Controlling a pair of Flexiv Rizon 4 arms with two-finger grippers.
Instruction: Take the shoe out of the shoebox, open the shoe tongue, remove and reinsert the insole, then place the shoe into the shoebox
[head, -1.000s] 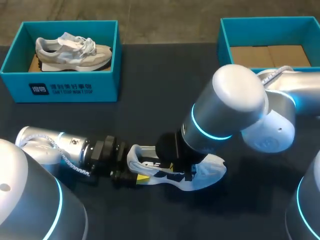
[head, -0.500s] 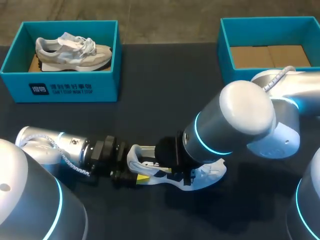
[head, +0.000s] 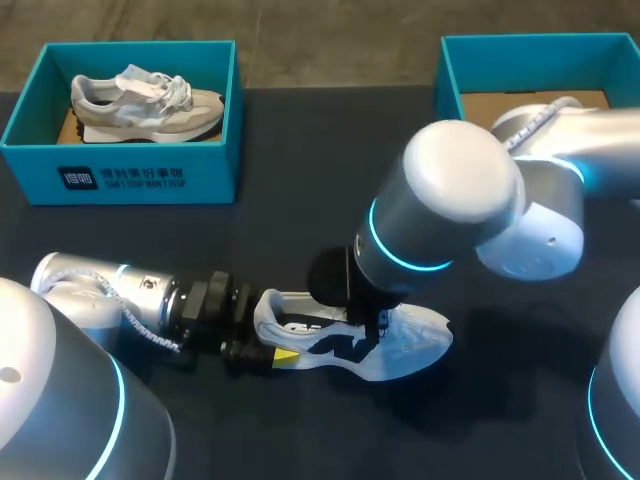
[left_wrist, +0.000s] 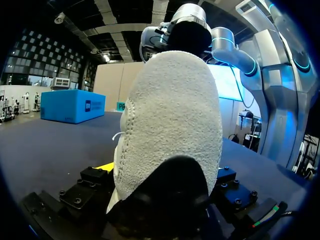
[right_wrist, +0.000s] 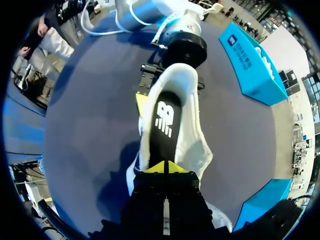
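Where the dark counter (head: 300, 160) is backed by two teal boxes, a grey-white sneaker (head: 145, 100) is held in the left shoebox (head: 130, 178) and bare cardboard is shown in the right shoebox (head: 450, 70). The white shoe (head: 420, 335) is set near the counter's front, well apart from both, its heel clamped by the left tool (head: 275, 330). The right tool (right_wrist: 165, 167) is held with its yellow tips pressed together over the front end of the black insole (right_wrist: 165, 120), which is seated inside the shoe.

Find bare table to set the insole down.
Bare table between left shoebox and right shoebox, also before the left one. Crowded at the white shoe, with left end effector and right end effector at it.
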